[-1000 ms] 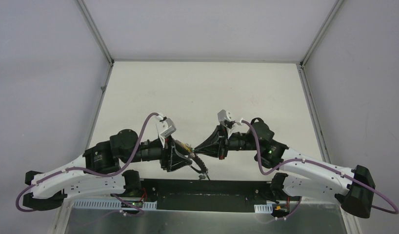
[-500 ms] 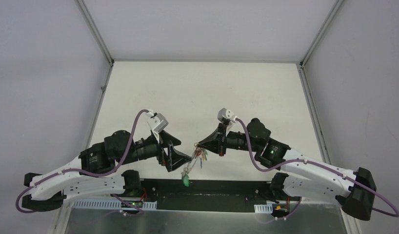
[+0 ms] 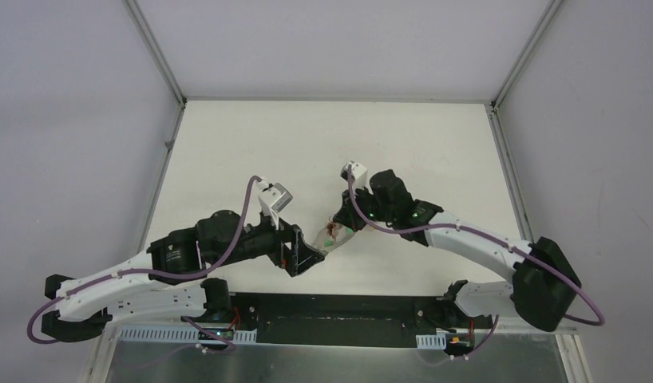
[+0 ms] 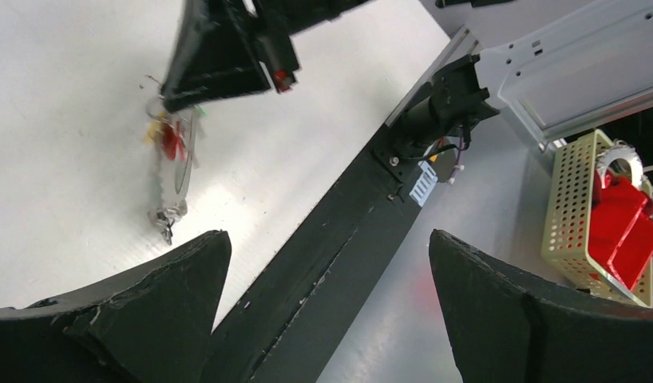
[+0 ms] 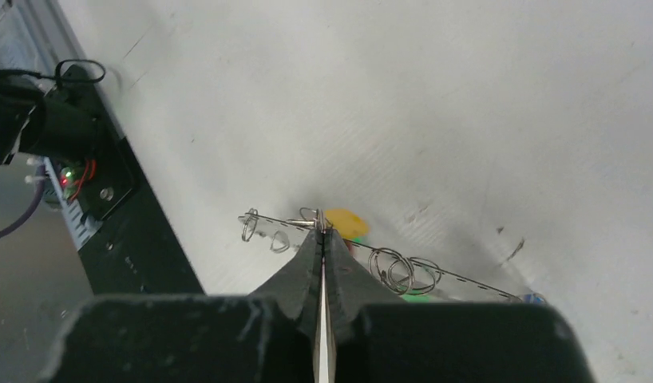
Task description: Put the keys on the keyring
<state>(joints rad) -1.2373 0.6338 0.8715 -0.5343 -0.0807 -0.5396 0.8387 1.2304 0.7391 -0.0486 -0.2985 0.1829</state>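
Note:
My right gripper (image 3: 336,227) is shut on the keyring (image 5: 387,259), a thin grey hoop seen edge-on in the right wrist view, with its tips (image 5: 322,229) pinching the band. The keys hang from the hoop on small split rings (image 5: 393,270). A yellow head (image 5: 345,222) and a green one (image 5: 415,297) show beside my fingers. In the left wrist view the keyring (image 4: 182,163) dangles over the white table with red and yellow key heads (image 4: 168,140). My left gripper (image 4: 325,239) is open with nothing in it, just near and left of the bunch (image 3: 332,233).
A black strip (image 3: 331,307) runs along the table's near edge, with a metal plate (image 3: 331,363) behind it. A yellow perforated basket (image 4: 575,207) holding red things sits off the table by the right arm's base. Grey walls enclose the white table (image 3: 331,152).
My left gripper has opened and let go of the bunch. The right arm has swung the keyring and keys down and farther over the table; the left arm has followed a little.

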